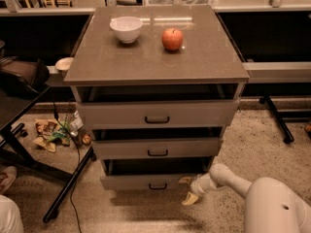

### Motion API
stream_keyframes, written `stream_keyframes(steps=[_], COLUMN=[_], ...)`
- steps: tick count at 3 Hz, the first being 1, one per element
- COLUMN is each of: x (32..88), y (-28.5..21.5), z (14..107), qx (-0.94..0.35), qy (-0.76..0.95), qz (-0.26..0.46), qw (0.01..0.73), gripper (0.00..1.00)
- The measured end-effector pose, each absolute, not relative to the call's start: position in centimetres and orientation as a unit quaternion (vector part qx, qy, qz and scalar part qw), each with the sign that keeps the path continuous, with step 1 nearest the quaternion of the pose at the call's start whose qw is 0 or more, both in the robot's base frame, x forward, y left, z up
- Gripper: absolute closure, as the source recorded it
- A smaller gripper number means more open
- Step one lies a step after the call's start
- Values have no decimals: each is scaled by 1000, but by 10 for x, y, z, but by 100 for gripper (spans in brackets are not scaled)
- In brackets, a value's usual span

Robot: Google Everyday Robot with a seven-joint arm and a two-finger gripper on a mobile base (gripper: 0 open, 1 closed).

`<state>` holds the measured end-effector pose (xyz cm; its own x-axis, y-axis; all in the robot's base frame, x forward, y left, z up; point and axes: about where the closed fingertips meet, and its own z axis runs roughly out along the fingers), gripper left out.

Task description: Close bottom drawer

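Bottom drawer (pixel 131 182): lowest of three in the grey cabinet, close to the floor. I see it standing part-way out, its front proud of the drawer above.
Gripper (pixel 188 190): low at the right end of that drawer front. My two pale fingers (pixel 190 199) are spread apart and grasp nothing. The upper one lies at the front's right edge, though I cannot tell if it touches. The lower one angles toward the floor.
Arm (pixel 228 177): white, reaching in from the lower right.
Drawer face: wide, flat and grey, with a small dark handle (pixel 158 186) at centre. A shadowed opening shows above the front.
Middle drawer (pixel 158 148): directly above, also slightly out.
Top drawer (pixel 158 114): taller front, likewise ajar.
Cabinet top (pixel 204 62): carries a white bowl (pixel 126 29) and a red apple (pixel 172 39), side by side but apart.
Floor, left side: wrappers (pixel 51 134) and a black stand leg (pixel 68 191), both well away from my gripper.
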<state>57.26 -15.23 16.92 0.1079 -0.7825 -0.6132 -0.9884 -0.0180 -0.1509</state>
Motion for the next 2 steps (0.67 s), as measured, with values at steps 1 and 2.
stream_keyframes(steps=[1, 2], x=[585, 584], y=[-154, -154], z=[168, 168], qx=[-684, -684], qy=[646, 646], qz=[182, 182], qw=[286, 286], gripper=[0, 0])
